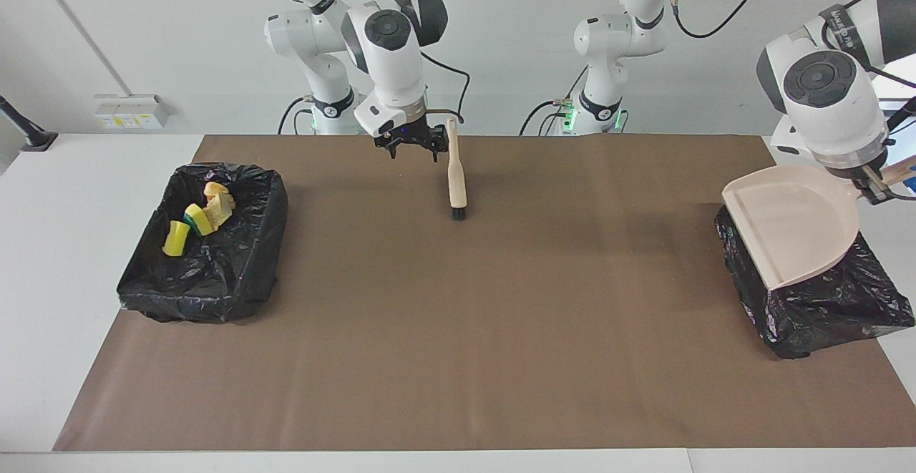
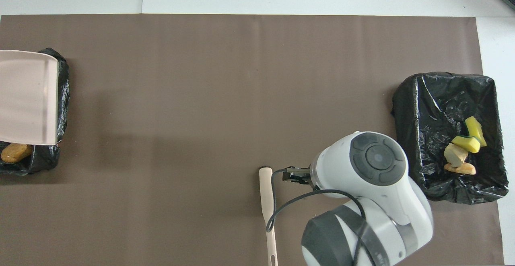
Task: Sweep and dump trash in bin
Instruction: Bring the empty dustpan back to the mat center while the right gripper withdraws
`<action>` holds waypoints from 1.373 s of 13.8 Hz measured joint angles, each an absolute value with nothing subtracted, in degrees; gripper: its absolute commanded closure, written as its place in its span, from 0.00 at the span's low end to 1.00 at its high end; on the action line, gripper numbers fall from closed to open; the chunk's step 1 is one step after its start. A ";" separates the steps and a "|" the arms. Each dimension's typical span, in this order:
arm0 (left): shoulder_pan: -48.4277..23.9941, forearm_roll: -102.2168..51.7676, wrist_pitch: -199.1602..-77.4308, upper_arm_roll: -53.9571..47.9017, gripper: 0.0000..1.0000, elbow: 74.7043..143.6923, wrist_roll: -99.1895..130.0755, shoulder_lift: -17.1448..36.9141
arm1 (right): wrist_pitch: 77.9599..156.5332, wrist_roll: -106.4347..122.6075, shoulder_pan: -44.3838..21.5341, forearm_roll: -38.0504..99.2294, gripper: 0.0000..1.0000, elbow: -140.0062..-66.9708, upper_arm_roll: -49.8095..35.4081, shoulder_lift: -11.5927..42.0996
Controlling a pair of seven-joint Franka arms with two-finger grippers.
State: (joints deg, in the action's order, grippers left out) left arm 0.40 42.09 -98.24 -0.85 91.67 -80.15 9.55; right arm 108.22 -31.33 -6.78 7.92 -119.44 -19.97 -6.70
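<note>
Four chunks (image 1: 198,219): in bin (image 1: 236,280) at R arm's end, well apart from R gripper (image 1: 411,145)
R gripper: wide, empty, beside brush (image 1: 456,176)
L gripper (image 1: 869,190): clamps dustpan (image 1: 791,226) over other bin (image 1: 823,312)

– What do we see around here?
– We see a white wall (image 1: 143,29), a white table (image 1: 71,194) with a brown mat (image 1: 458,315), and a socket box (image 1: 130,111) low on the wall.
</note>
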 measured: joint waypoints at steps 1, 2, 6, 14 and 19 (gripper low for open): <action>-0.44 38.60 -98.22 -0.91 1.00 91.88 -77.08 9.69 | 107.13 -29.45 -5.00 7.56 0.00 -117.91 -19.90 -6.73; -1.52 35.75 -98.18 -0.93 1.00 92.13 -73.88 9.91 | 105.63 -27.55 -3.56 7.44 0.00 -116.33 -19.55 -6.76; -9.65 27.76 -97.87 -1.09 1.00 94.00 -54.04 12.61 | 98.50 -18.16 -5.13 3.37 0.00 -109.52 -8.57 -6.97; -23.11 7.90 -101.09 -1.23 1.00 93.09 -15.30 19.39 | 90.30 -7.78 -4.71 -1.94 0.00 -98.73 1.57 -7.02; -30.26 2.23 -102.58 -1.21 1.00 87.74 5.79 23.54 | 84.05 -5.71 -4.10 -1.57 0.00 -93.45 5.52 -7.06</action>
